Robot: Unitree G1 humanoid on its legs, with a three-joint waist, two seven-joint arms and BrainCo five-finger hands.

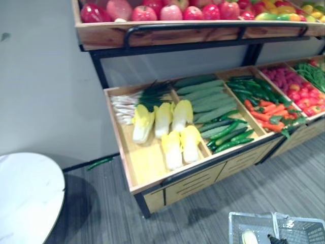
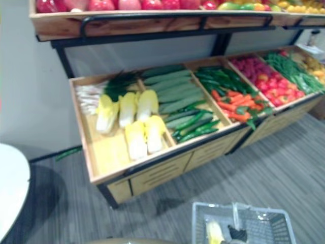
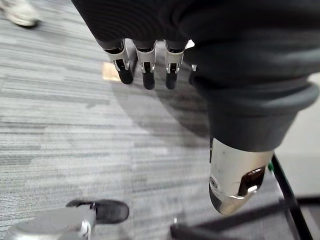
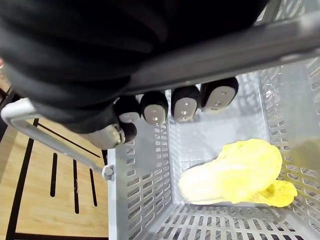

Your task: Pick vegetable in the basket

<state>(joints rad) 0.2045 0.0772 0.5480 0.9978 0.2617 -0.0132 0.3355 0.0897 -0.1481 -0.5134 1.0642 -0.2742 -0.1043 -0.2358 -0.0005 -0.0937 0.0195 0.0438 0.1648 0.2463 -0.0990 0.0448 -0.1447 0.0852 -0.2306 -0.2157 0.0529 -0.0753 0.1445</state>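
A grey plastic basket [image 4: 140, 200] hangs low at the right, in front of the wooden produce stand [image 1: 152, 162]. My right hand [image 4: 170, 107] is shut on its handle [image 4: 225, 55], fingers curled round the bar. One yellow napa cabbage [image 4: 235, 172] lies on the basket's bottom, also visible from above [image 2: 214, 232]. More napa cabbages [image 1: 170, 129] lie in the stand's left bin beside scallions [image 1: 129, 104]. My left hand [image 3: 145, 62] hangs over the grey carpet with relaxed fingers, holding nothing.
Cucumbers [image 1: 208, 99], green peppers [image 1: 254, 86], carrots [image 1: 266, 112] and red peppers [image 1: 297, 89] fill the bins to the right. Apples [image 1: 170, 11] line the upper shelf. A white round table [image 1: 25, 195] stands at the left. A green vegetable [image 1: 99, 163] lies on the floor. A person's shoe [image 3: 17, 12] is nearby.
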